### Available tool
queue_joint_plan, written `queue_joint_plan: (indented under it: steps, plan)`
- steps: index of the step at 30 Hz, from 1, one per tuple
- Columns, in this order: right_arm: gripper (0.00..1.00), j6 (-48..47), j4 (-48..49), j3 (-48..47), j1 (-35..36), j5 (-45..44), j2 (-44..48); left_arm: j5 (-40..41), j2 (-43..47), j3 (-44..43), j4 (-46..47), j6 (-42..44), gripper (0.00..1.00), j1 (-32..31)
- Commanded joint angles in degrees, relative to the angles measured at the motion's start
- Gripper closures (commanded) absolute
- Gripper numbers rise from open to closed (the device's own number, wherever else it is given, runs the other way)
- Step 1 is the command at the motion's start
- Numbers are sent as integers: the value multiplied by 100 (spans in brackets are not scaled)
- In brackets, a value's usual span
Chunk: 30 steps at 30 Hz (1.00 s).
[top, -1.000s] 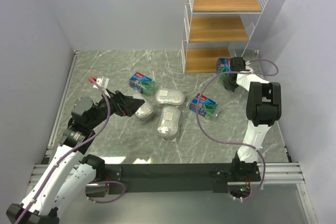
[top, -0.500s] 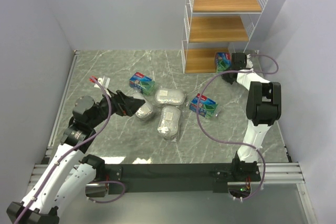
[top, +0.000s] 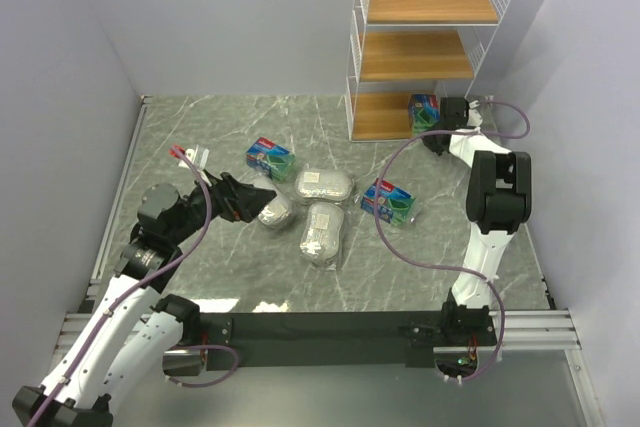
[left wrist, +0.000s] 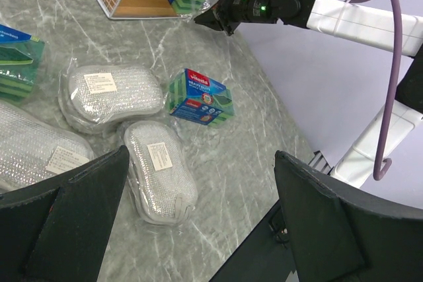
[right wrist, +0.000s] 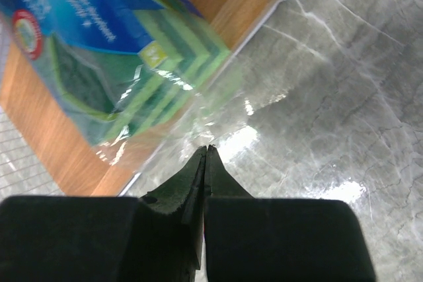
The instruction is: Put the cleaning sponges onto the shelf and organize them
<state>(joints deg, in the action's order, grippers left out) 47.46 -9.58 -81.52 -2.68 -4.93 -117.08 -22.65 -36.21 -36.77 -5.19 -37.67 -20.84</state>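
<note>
Progress from above: one green sponge pack rests at the shelf's bottom tier, right gripper beside it; five packs wait on the marble table. Left wrist: left gripper spread, empty. Right wrist: right gripper closed tight at that pack's wrap.

The table bears the shelf, two green sponges, three silvery ones. Another green sponge occupies its lowest tier
</note>
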Motion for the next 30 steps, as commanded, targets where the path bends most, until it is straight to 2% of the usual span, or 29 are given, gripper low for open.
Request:
queue_joint_plan:
  steps: [1, 13, 18, 24, 27, 28, 30]
  plan:
    - [100, 167, 141, -303, -49, -210, -78, -81, 17, -14, 141, 32, 2, -17]
    - [100, 395, 518, -365, -136, -193, -175, -107, -27, -14, 150, 32, 2, -17]
    - [100, 360, 378, -558, -163, 9, -307, -81, -27, -31, 132, 49, 2, -8]
    - [100, 202, 554, -32, -172, 168, 263, -81, -18, -49, 115, 58, 2, -16]
    - [85, 53, 764, 784, -163, 273, 1001, -81, 26, -23, 159, 41, 1, -17]
    - [69, -52, 896, 1239, -163, 308, 1412, -81, 26, -23, 185, 40, 1, -17]
    - [50, -97, 914, 1681, -146, 369, 1827, -90, 17, -32, 176, 32, 1, -17]
